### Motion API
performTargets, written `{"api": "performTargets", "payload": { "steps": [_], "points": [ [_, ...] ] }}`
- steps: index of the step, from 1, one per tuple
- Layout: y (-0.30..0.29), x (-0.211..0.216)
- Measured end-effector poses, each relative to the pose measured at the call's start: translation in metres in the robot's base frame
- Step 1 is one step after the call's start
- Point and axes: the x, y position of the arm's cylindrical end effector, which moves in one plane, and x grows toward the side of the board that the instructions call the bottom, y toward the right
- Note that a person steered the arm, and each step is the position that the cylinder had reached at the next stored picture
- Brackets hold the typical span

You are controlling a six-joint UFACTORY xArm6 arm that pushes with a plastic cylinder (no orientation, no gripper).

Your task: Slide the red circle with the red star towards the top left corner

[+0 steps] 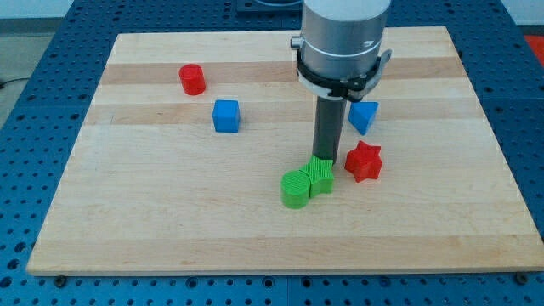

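The red circle (193,79) is a short cylinder at the view's upper left of the wooden board (170,229). The red star (364,161) lies right of centre. My tip (325,159) stands just behind the green star-shaped block (320,176) and a little to the left of the red star, not touching it. The tip's very end is partly hidden by the green star. The red circle is far from the tip, up and to the view's left.
A green cylinder (296,189) touches the green star on its left. A blue cube (226,116) sits left of centre. A blue triangular block (363,115) stands behind the red star, just right of the arm's body (342,42).
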Motion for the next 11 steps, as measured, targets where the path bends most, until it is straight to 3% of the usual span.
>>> {"api": "performTargets", "payload": {
  "steps": [3,7,11],
  "points": [
    [-0.015,0.030],
    [0.074,0.036],
    [0.070,-0.008]
  ]
}}
